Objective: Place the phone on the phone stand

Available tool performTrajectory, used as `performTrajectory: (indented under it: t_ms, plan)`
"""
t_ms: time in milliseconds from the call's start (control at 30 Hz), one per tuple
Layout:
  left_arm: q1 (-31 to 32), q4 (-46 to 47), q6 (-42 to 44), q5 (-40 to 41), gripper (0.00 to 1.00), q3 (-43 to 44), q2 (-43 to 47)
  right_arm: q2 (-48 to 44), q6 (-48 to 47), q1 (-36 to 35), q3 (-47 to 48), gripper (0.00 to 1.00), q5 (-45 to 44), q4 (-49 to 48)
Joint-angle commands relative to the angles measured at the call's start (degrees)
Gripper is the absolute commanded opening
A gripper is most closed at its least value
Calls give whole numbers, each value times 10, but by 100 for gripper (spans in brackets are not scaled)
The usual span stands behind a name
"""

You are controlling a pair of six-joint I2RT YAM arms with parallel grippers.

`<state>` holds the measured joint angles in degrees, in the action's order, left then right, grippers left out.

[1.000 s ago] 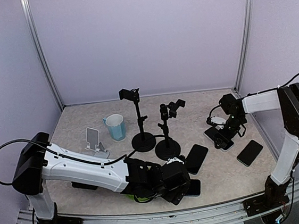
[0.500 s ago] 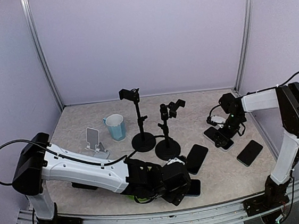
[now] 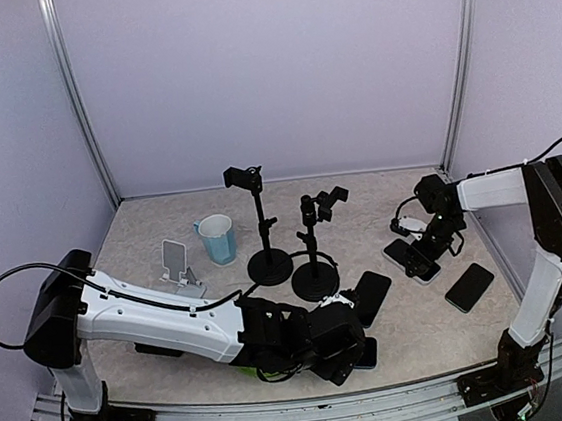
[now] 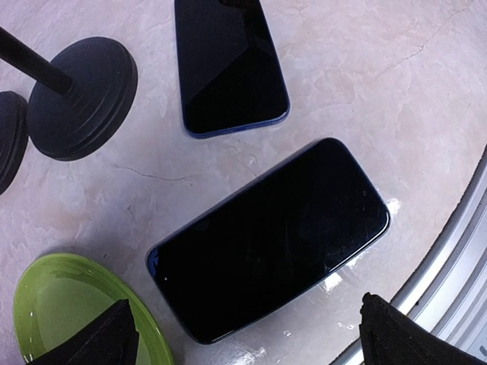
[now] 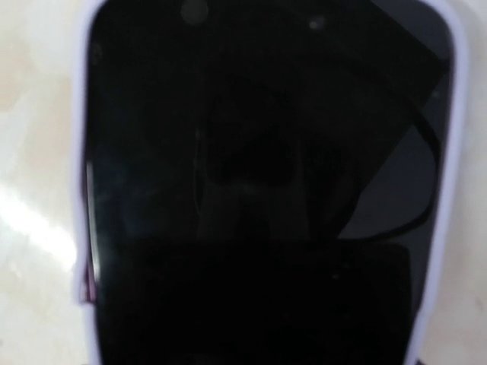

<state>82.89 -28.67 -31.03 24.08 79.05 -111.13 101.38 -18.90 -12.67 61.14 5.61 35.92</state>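
Note:
A black phone (image 4: pixel 270 239) lies flat near the table's front edge; in the top view (image 3: pixel 364 353) my left wrist partly covers it. My left gripper (image 4: pixel 247 338) hovers just above it, wide open, with one fingertip on each side of the phone and nothing held. The white phone stand (image 3: pixel 178 264) stands at the left, empty. My right gripper (image 3: pixel 429 251) is pressed low over a phone in a pale lilac case (image 5: pixel 266 152) at the right. That phone fills the right wrist view and the fingers cannot be made out there.
A second dark phone (image 4: pixel 228 65) lies just beyond the first, next to a black tripod base (image 4: pixel 80 95). A green plate (image 4: pixel 61 312) sits left of the left gripper. A blue cup (image 3: pixel 218 239), two black tripod holders (image 3: pixel 262 222) and another phone (image 3: pixel 469 287) also stand on the table.
My left gripper has shifted slightly right, over the front phone. The right gripper has barely moved above the lilac-cased phone.

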Motion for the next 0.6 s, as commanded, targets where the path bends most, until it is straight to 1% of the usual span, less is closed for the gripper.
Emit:
performTrajectory:
  t_ms: [0,67,167,300,333,367,433,567]
  plan:
    - [9,14,16,22,99,20,-6,-61,-11,11,0,7,15,0]
    - [18,31,29,36,99,24,0,-93,-12,12,-1,0,14,-11]
    - [30,65,58,47,99,29,12,-132,-11,13,-6,0,19,-29]
    - [46,107,104,58,98,38,25,-173,-14,13,11,0,46,-14]
    - [48,116,120,56,96,41,29,-184,-14,13,21,0,58,-8]
    - [49,124,139,44,90,44,32,-197,-16,13,28,0,69,-3]
    - [51,128,169,35,85,55,37,-225,-9,14,38,0,91,-2]
    - [55,126,216,31,84,87,57,-271,6,13,65,0,169,-1]
